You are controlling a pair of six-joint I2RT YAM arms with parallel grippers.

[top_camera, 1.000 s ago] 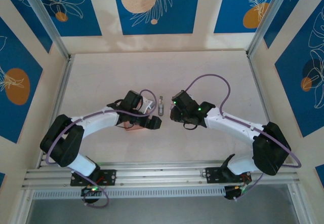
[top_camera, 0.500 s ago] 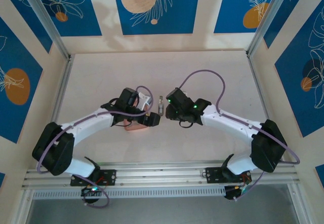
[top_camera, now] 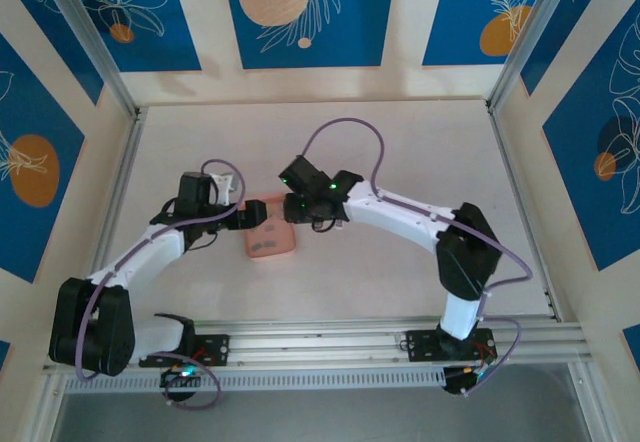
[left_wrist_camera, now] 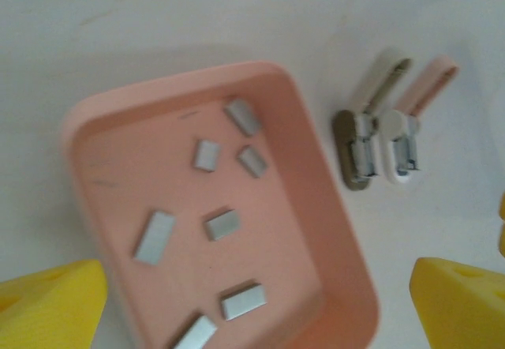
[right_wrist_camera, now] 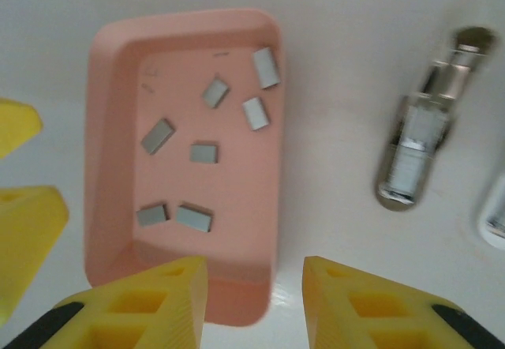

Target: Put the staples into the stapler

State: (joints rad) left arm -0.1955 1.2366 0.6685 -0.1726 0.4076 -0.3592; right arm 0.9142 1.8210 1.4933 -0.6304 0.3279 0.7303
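The salmon-pink tray (top_camera: 272,244) lies on the white surface (top_camera: 400,142), near its middle, with both arms bent in over it. The left hand (top_camera: 252,214) hangs at the tray's far left corner and the right hand (top_camera: 292,212) at its far right corner, the two close to each other.

In the left wrist view the left hand (left_wrist_camera: 256,286) is spread wide. Its yellow fingers (left_wrist_camera: 47,305) sit at the two lower corners of the view with nothing between them but the tray (left_wrist_camera: 339,286) below. The staples (left_wrist_camera: 222,224) lie loose and scattered on the tray floor, seven short grey bars, each apart from the rest. The stapler (left_wrist_camera: 353,148) lies flat on the surface just beside the tray's rim, not touching it. A white and pink piece (left_wrist_camera: 402,144) lies right next to it; whether the two are joined I cannot tell.

In the right wrist view the right hand (right_wrist_camera: 254,274) is partly spread and pinches nothing. Its left yellow finger hangs over the tray's near edge (right_wrist_camera: 237,302), its right one over the bare surface. The staples (right_wrist_camera: 203,153) lie in the tray and the metallic stapler (right_wrist_camera: 414,155) lies apart, on the bare surface.
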